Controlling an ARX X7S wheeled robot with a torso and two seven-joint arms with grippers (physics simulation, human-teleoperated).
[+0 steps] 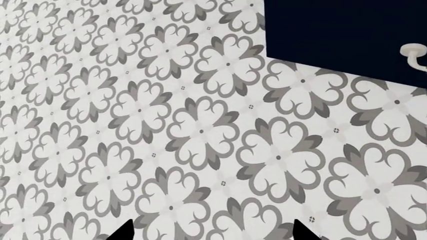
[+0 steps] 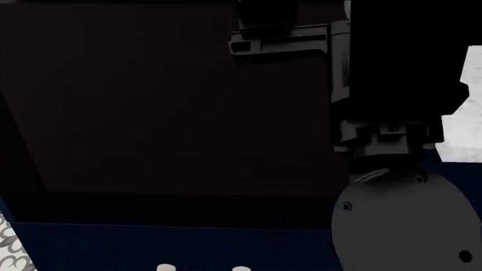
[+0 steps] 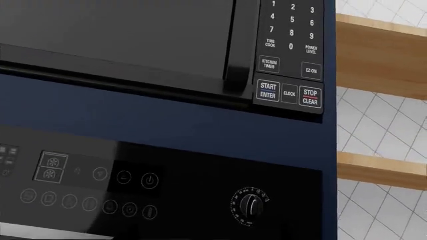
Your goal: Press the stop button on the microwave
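Navy cabinet face; stop button unobstructed, untouched.

Dark grey arm; round screwed joint housing (black fingertips).

All readable lettering sits on the microwave's control panel in the right wrist view. Its keypad shows the digits 1, 2, 3, then 4, 5, 6, then 7, 8, 9, with 0 beneath. Beside the 0 stand "TIME COOK" and "POWER LEVEL". Below come the keys "KITCHEN TIMER" and "EZ-ON". The lowest row reads "START ENTER", "CLOCK" and "STOP CLEAR", with a red line between STOP and CLEAR. The oven panel underneath carries only symbols too small to read. The head and left wrist views show no text.
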